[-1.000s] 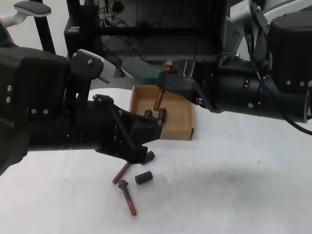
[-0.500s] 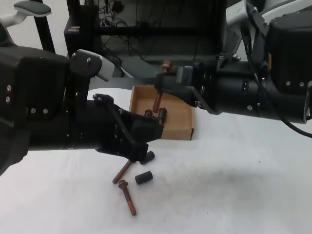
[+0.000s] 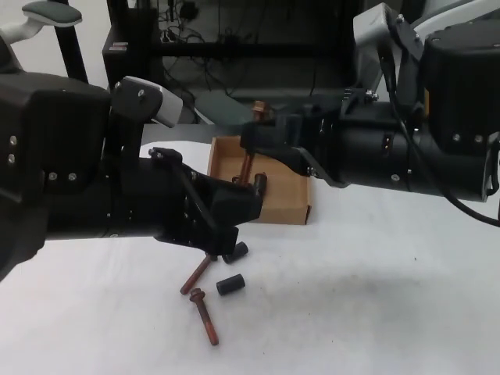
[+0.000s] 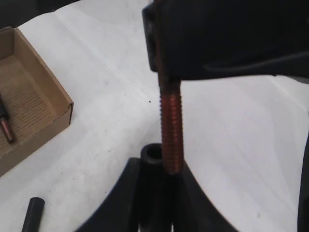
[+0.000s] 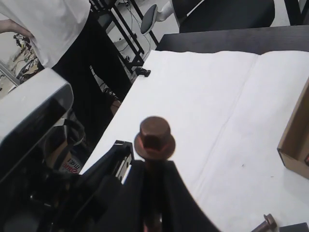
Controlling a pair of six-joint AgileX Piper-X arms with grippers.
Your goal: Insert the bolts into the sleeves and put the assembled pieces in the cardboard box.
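Note:
My right gripper is shut on a copper bolt that hangs head up, threads down. Its flanged hex head sticks up between the fingers. My left gripper is shut on an upright black sleeve. The bolt's threaded end reaches down past the sleeve's rim, beside the bore; I cannot tell whether they touch. The cardboard box lies behind both grippers, with an assembled piece inside.
On the white cloth in front of the left gripper lie two loose bolts and two loose sleeves. The box's wall is close to the left gripper. Dark racks and cables stand behind the bench.
My right gripper has moved very slightly left with the bolt, keeping it close to the left gripper's sleeve. The left arm has stayed nearly still.

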